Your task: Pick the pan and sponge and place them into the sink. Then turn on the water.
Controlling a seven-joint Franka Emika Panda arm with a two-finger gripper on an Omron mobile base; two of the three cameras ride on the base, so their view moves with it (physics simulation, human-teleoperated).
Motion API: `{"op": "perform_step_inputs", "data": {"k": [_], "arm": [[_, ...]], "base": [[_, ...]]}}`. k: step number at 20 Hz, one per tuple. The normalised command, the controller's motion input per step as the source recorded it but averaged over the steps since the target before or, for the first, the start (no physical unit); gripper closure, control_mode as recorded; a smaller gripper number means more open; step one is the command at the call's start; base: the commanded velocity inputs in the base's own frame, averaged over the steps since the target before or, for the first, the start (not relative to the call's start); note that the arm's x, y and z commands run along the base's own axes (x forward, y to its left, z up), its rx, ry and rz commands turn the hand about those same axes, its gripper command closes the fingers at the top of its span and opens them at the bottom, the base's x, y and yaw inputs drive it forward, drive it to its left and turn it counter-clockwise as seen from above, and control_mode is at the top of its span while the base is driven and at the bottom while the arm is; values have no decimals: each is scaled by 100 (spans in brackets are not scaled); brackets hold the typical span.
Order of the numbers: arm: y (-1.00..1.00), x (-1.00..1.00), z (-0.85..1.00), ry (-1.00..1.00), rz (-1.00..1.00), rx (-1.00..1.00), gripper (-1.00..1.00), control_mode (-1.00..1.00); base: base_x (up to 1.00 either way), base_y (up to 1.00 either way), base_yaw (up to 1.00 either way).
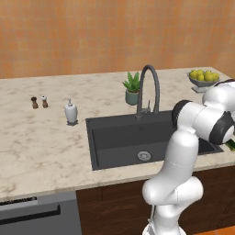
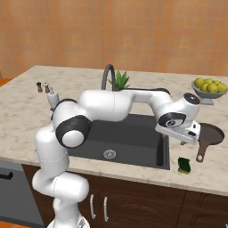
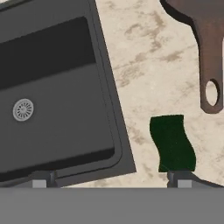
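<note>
Sponge [image 3: 172, 143] lies on the counter [image 3: 144, 65] below the open pincer [image 3: 111, 178].

Orange tiled wall [image 1: 92, 32] behind a beige marble counter [image 1: 41, 147], dark wood cabinets [image 2: 133, 200] beneath.

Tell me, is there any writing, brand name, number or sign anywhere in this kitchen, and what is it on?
None: no readable text in any view.
The soap bottle is plain white, with no label.
The two small shakers bear no marks.
The sink, the pan and the sponge carry no lettering.
The appliance front below the counter shows no brand or numbers.
</note>
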Motion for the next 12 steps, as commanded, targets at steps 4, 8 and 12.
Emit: {"op": "perform_step_inputs", "data": {"k": [4,8,12], "arm": [[0,-9,2,-8,-9,0,-100,-100],[-9,0,-9,-6,-8,-1,-100,-100],[-12,0,-2,-1,-7,-4,-100,-100]], "base": [[0,0,0],[0,0,0],[0,0,0]]}}
